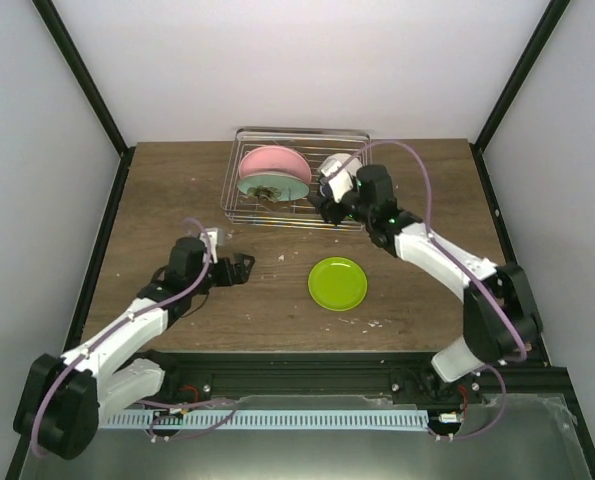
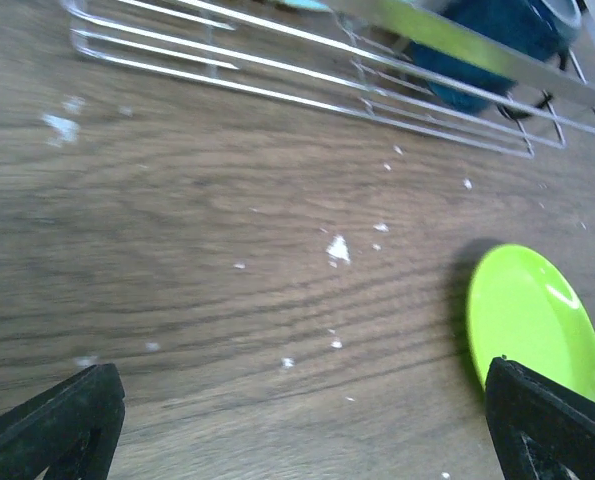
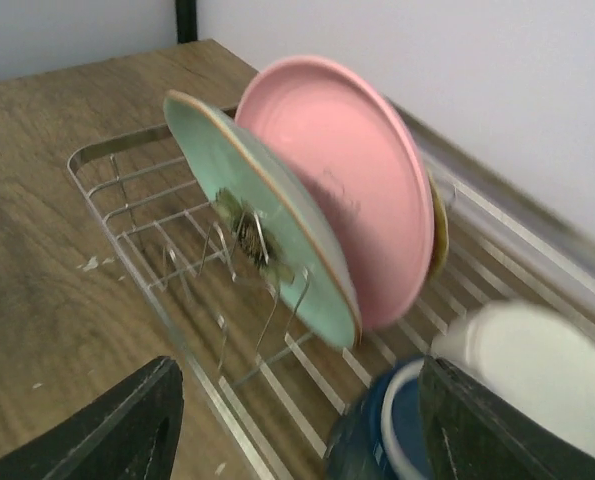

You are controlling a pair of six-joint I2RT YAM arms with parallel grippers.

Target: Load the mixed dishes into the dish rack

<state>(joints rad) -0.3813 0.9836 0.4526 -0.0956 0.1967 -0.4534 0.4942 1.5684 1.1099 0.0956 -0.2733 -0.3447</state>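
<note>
Left side: the left gripper [image 1: 243, 268] hovers low over the table [image 1: 167, 190] with its jaws spread wide and nothing between them. Bare wood lies on all sides of it, up to the table's left edge and the black frame post. The table is brown wood-grain laminate, flecked with white crumbs [image 2: 337, 250].

Centre, far edge: the rack [image 1: 239, 195] sits close to the back wall, its long axis running left to right. It is thin silver wire with raised sides and upright prongs.

- In its left half three round plates stand on edge, close together and leaning.
- The mint plate [image 1: 270, 186] is nearer the arms, its flower mark facing them.
- The pink plate [image 1: 277, 160] is just behind it, and a yellowish one shows behind that. The mint and pink plates are smooth and glossy.

Centre, near: the lime plate [image 1: 338, 283] lies flat and face up on the table, apart from the rack, between the two arms. Free wood surrounds it.

Right side: the right gripper [image 1: 325, 203] hangs over the rack's right half, fingers parted and closed on nothing.

- Below it, in the rack, is the dark blue mug [image 3: 377, 440], its rim turned toward the wrist camera.
- The white bowl [image 3: 537, 370] is just beside the mug. Both are blurred, so whether they touch cannot be told.

The rack's right side stands clear of the table's right edge.
</note>
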